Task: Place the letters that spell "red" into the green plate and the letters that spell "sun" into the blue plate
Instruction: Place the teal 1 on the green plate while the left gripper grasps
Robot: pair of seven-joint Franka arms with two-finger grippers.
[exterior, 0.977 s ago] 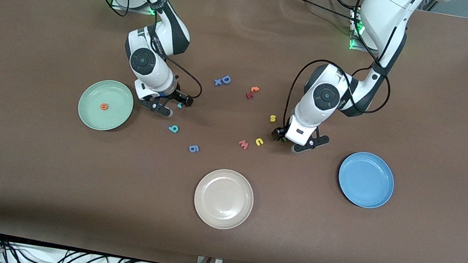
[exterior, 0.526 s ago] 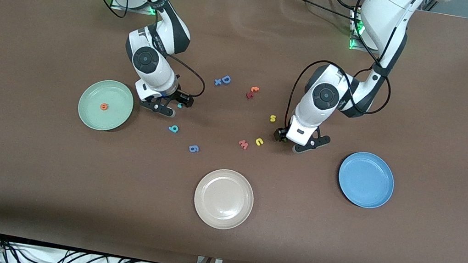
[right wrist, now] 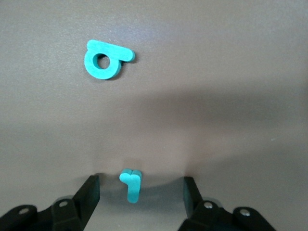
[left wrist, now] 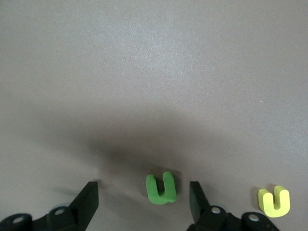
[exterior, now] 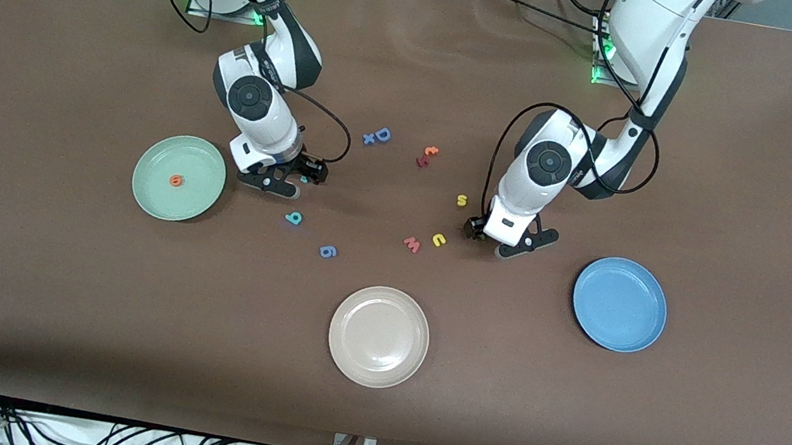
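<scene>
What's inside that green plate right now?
Only one small orange "e" lies in the green plate, a bit off its middle. The rest of its floor is bare; nothing covers any part of it.

The desk [exterior: 42, 279] is plain brown. On it are a pale mint-green plate [exterior: 156, 198] holding an orange "e" [exterior: 175, 180], a bright blue plate [exterior: 619, 304] and a beige-white plate [exterior: 379, 337]. The "r" [right wrist: 130, 184] and "d" [right wrist: 105, 59] are teal, the "n" [left wrist: 161, 188] dark green, the "u" [left wrist: 274, 200] and "s" [exterior: 461, 200] yellow, the "w" [exterior: 411, 244] red.
</scene>
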